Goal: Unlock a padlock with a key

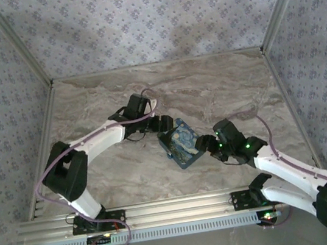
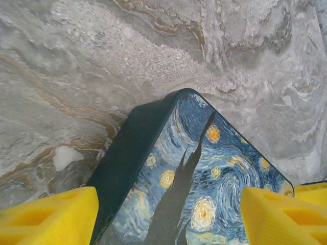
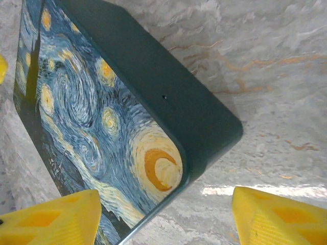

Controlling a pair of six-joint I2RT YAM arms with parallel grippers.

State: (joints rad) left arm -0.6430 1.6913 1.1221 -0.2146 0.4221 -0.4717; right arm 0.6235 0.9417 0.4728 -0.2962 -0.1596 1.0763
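Grey marbled tabletop (image 1: pixel 219 83) carries a flat box (image 1: pixel 184 144) with a dark teal rim and a swirling blue-and-yellow night-sky painting on its lid. The box lies near the middle, slightly toward the near edge, turned at an angle between the two arms. The left arm (image 1: pixel 101 138) reaches in from the left, its tip at the box's far left corner. The right arm (image 1: pixel 280 163) comes from the right, its tip against the box's right edge.

From the left wrist, the yellow left fingers (image 2: pixel 51 217) stand wide apart. The box (image 2: pixel 204 178) runs away between them, and one finger overlaps the lid's edge. Whether they touch it I cannot tell.

From the right wrist, the right fingers (image 3: pixel 51 217) are also spread wide. One overlaps the lid near the crescent moon. The other is over bare tabletop (image 3: pixel 286 102), apart from the box's (image 3: pixel 102 102) rounded corner.
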